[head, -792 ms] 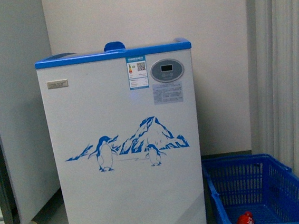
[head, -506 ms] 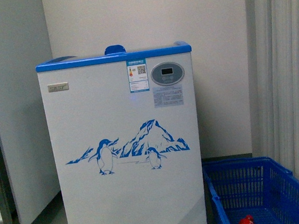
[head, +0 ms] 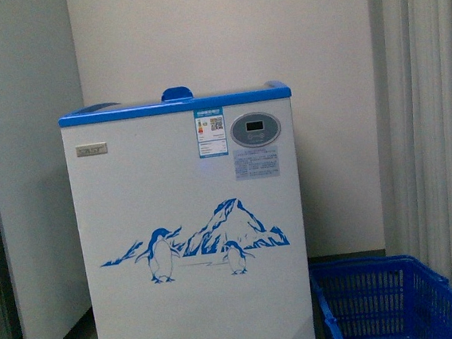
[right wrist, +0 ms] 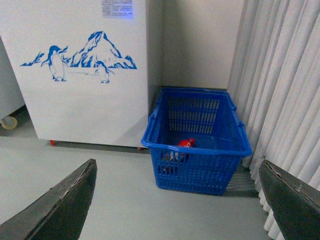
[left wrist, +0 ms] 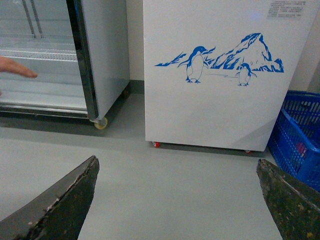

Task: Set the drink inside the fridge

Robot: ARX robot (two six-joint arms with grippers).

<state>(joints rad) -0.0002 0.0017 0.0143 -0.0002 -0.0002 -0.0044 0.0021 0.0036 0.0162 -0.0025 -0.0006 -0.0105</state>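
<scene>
Front view: the fridge [head: 187, 221], a white chest cooler with a blue top rim [head: 174, 105], a grey control panel [head: 255, 129] and a blue penguin-and-mountain decal [head: 197, 244], stands upright against the wall. A tall grey cabinet [head: 25, 157] is just beside it on the left, and a blue crate [head: 383, 299] sits on the floor to its right, before a pale curtain [head: 433, 117]. The lids cannot be seen from this height, so whether they are slid open cannot be told. Right wrist view: the drink [right wrist: 186, 143] lies inside the blue crate, at its bottom near the front wall, with its red cap showing above the mesh; it is well apart from the right gripper [right wrist: 175, 205], whose two dark fingers [right wrist: 55, 205] are spread wide with nothing between them. Left wrist view: the left gripper [left wrist: 175, 210] is likewise spread wide and empty above the bare grey floor [left wrist: 150, 180], facing the front of the fridge.
</scene>
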